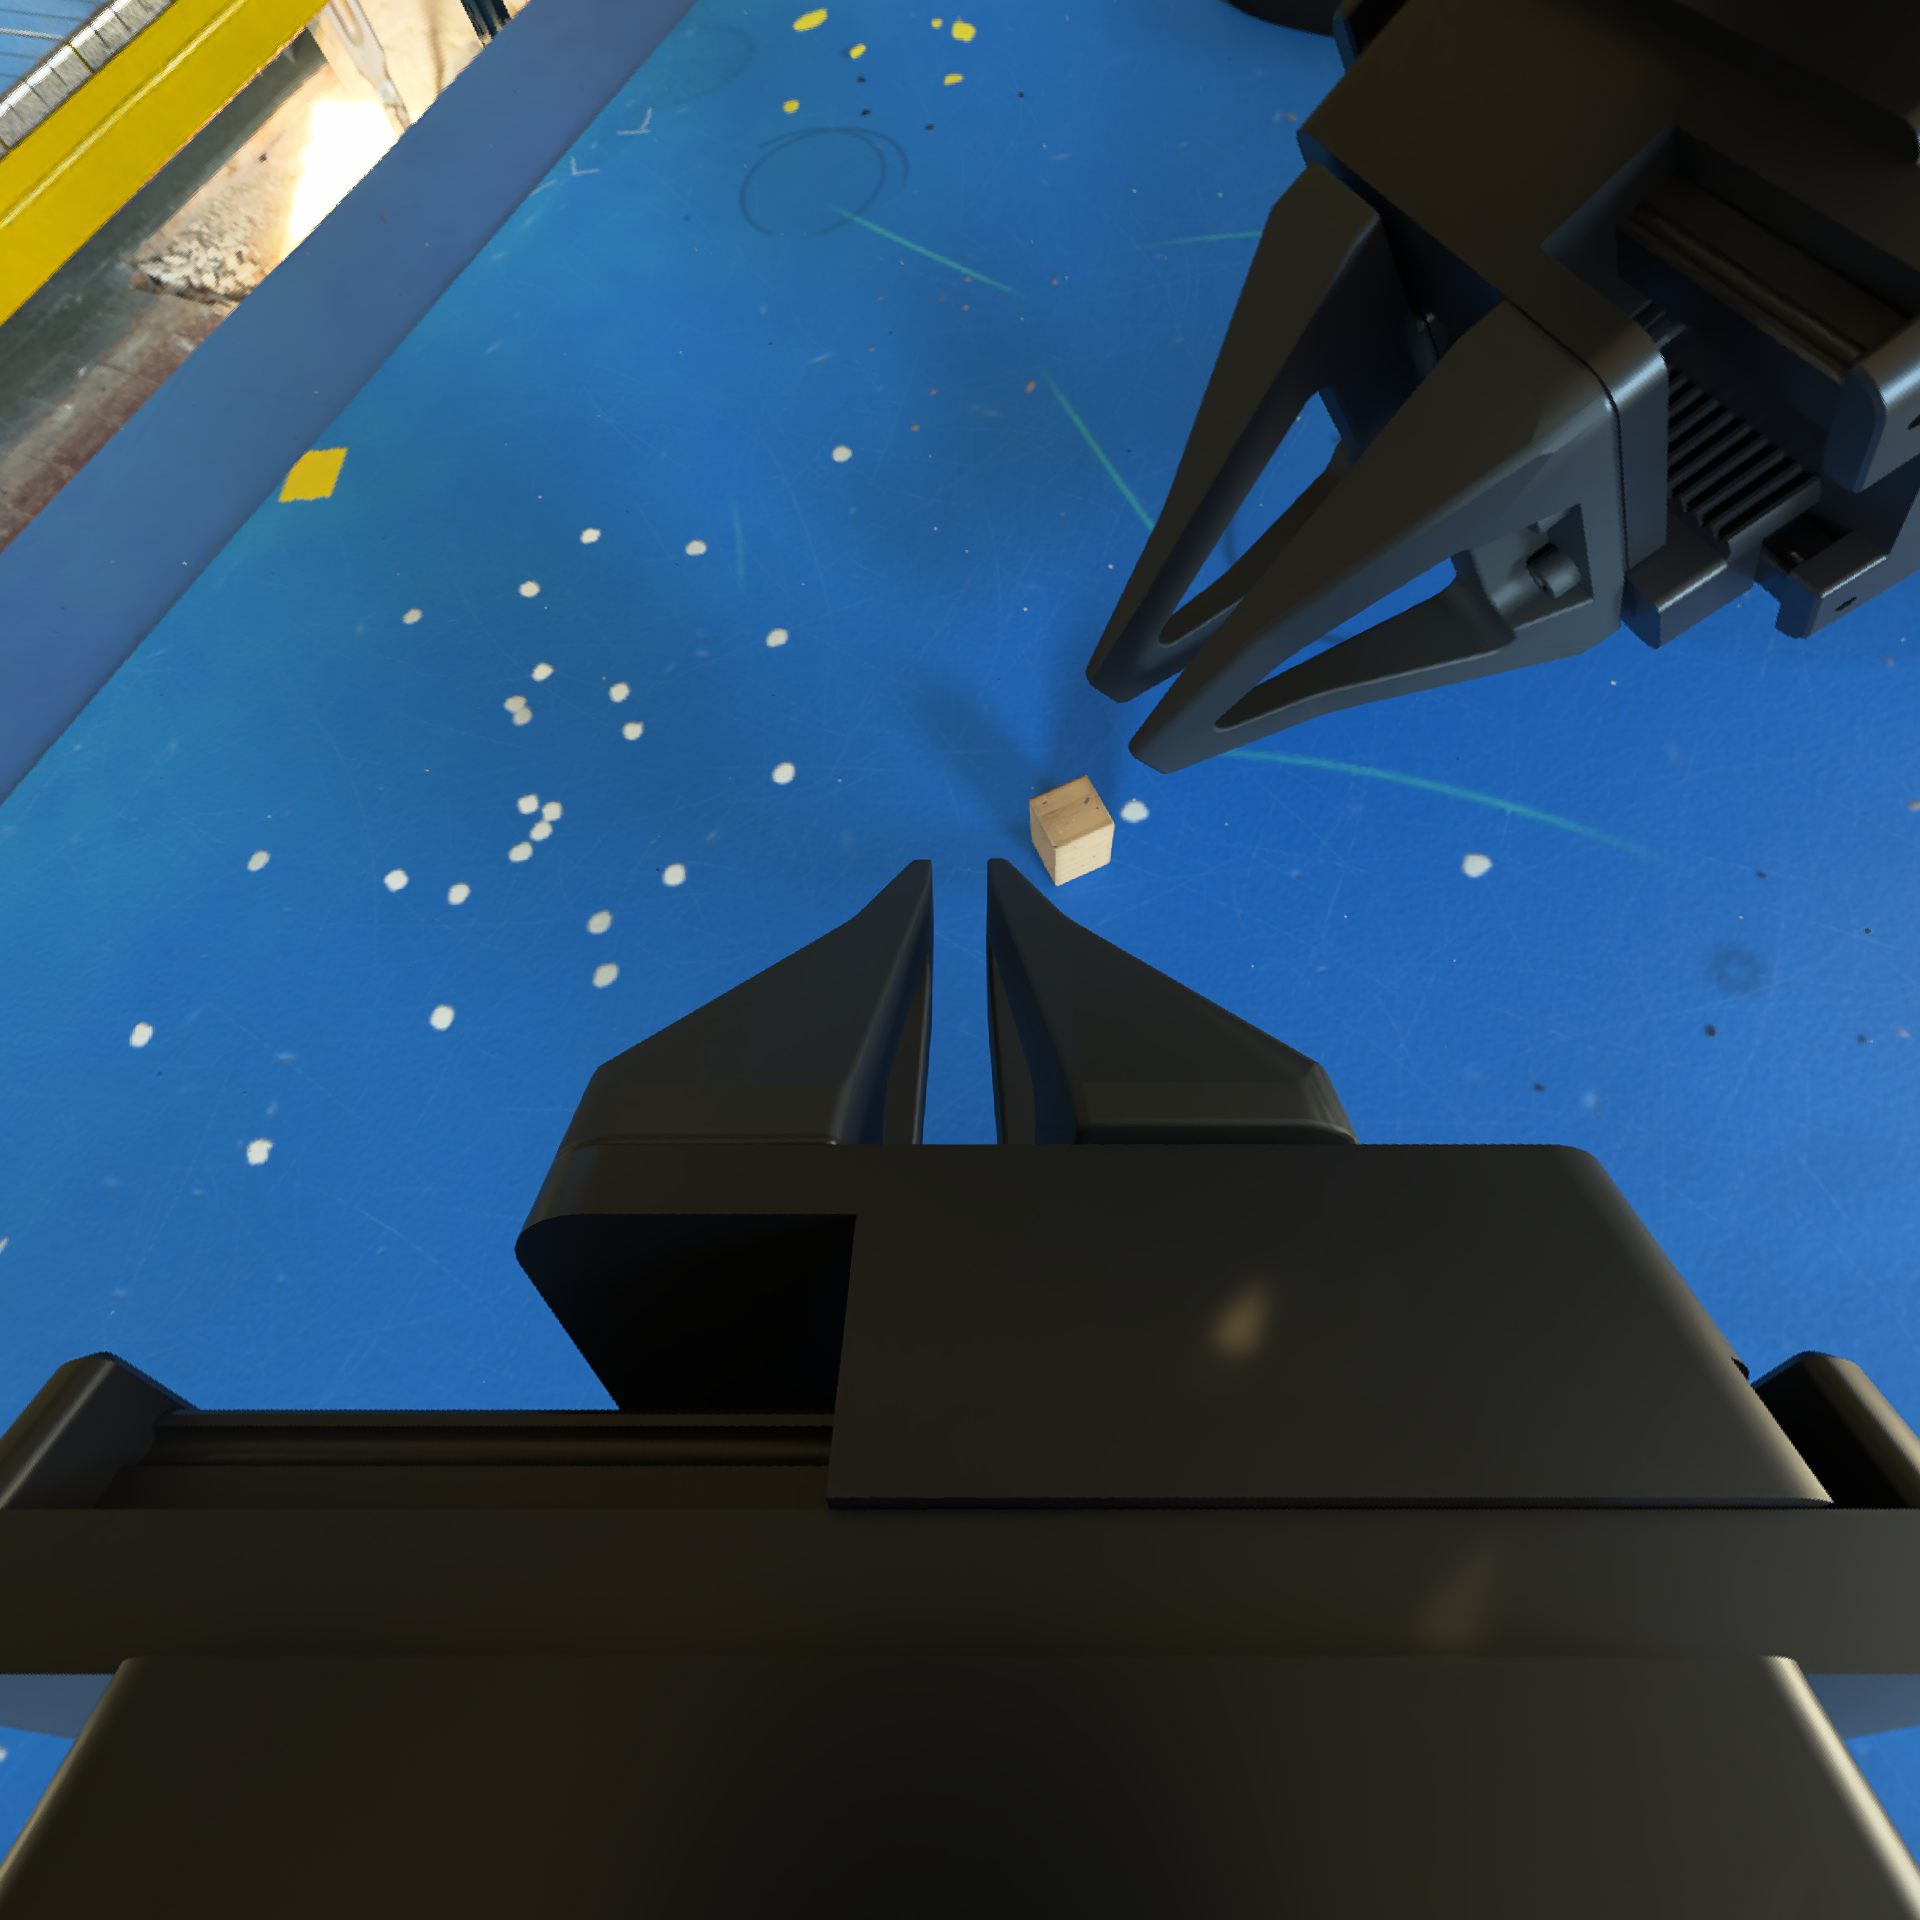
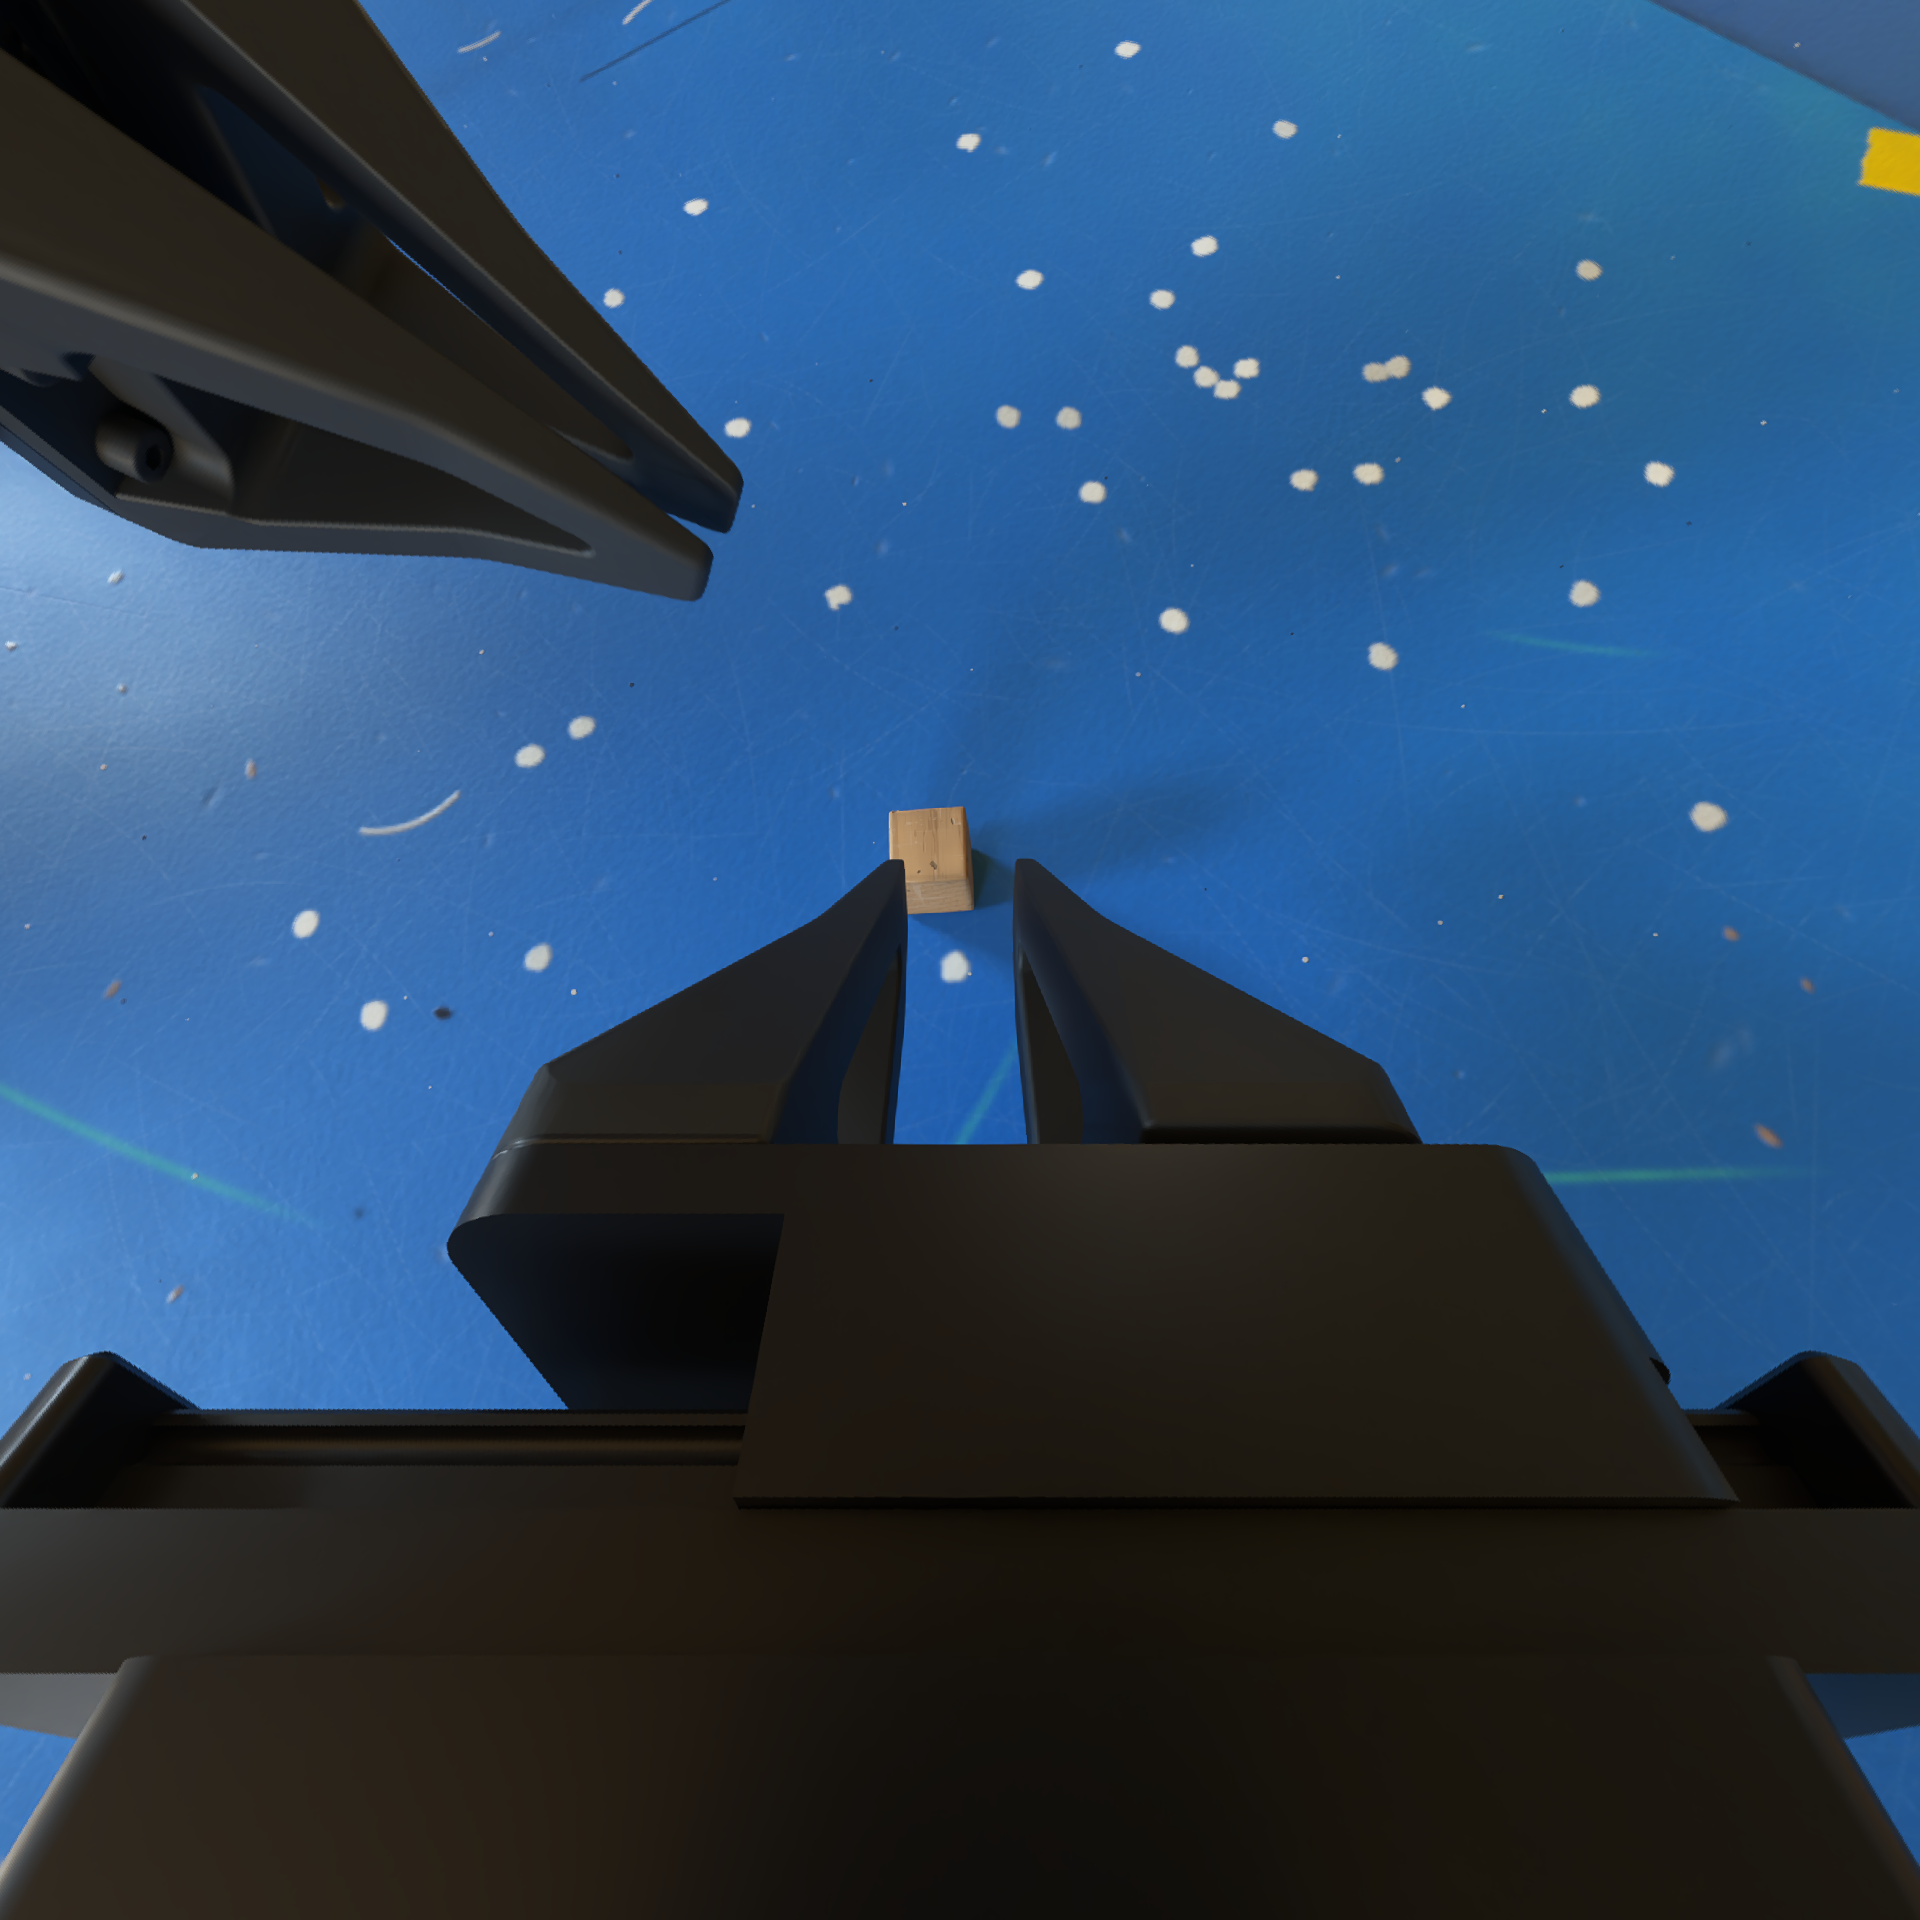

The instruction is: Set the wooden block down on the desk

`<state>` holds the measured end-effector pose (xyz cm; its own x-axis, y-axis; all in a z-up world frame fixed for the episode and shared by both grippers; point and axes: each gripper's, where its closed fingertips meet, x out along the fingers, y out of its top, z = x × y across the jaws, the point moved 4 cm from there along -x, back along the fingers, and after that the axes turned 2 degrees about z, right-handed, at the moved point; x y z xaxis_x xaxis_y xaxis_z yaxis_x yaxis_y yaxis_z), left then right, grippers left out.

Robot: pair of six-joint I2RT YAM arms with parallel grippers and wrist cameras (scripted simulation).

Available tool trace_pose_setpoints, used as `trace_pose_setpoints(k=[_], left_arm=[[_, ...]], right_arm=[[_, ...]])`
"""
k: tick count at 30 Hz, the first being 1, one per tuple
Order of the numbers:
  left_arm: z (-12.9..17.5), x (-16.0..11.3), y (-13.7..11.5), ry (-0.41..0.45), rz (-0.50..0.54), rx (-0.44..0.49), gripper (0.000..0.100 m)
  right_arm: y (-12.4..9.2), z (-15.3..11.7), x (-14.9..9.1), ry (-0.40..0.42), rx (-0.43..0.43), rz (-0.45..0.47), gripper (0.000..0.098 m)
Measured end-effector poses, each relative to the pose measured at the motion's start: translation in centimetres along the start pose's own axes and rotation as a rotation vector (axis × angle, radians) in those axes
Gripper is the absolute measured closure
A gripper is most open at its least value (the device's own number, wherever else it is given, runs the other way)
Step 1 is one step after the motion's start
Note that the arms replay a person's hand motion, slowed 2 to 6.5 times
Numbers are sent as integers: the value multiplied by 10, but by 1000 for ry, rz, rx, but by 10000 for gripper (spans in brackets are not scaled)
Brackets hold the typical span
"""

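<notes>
A small pale wooden block (image 1: 1070,829) rests on the blue desk (image 1: 1351,935), free of both grippers. In the right wrist view the block (image 2: 932,857) lies just past my right gripper (image 2: 961,864), whose fingers stand slightly apart and hold nothing; the left fingertip covers the block's near corner. My left gripper (image 1: 961,864) is slightly open and empty, its tips just left of the block. The right gripper (image 1: 1127,717) also shows in the left wrist view, above and to the right of the block. The left gripper (image 2: 717,545) shows at the upper left of the right wrist view.
The desk (image 2: 1351,935) is speckled with white and yellow paint spots and scratches. A yellow tape patch (image 1: 314,475) lies near its left edge, and the same patch (image 2: 1891,161) shows at the far right. Beyond the edge is floor with a yellow beam (image 1: 125,135).
</notes>
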<state>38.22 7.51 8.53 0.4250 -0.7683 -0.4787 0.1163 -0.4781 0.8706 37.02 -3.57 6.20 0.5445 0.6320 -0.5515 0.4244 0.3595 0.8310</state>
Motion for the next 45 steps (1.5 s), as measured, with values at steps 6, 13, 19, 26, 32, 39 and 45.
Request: trace_pose_setpoints(k=[6, 13, 19, 26, 32, 39, 45], left_arm=[[-6, -3, 2, 11, 18, -27, 916], [-8, -3, 1, 17, 21, -36, 916], [-10, -1, 0, 18, 18, -38, 917], [-11, 2, 1, 20, 11, -36, 915], [-12, 4, 0, 19, -7, -36, 917], [-10, 4, -4, 1, -36, -51, 918], [-2, 3, -10, -47, -69, -59, 918]], right_arm=[[0, 1, -1, -4, 10, 15, 811], [0, 2, 0, -5, 20, 20, 811], [1, 3, 0, -14, 20, 21, 812], [2, 5, 0, -25, 20, 25, 812], [3, 13, -1, -44, 28, 32, 812], [7, 24, -3, -63, 44, 46, 812], [10, 29, -2, -64, 50, 55, 812]])
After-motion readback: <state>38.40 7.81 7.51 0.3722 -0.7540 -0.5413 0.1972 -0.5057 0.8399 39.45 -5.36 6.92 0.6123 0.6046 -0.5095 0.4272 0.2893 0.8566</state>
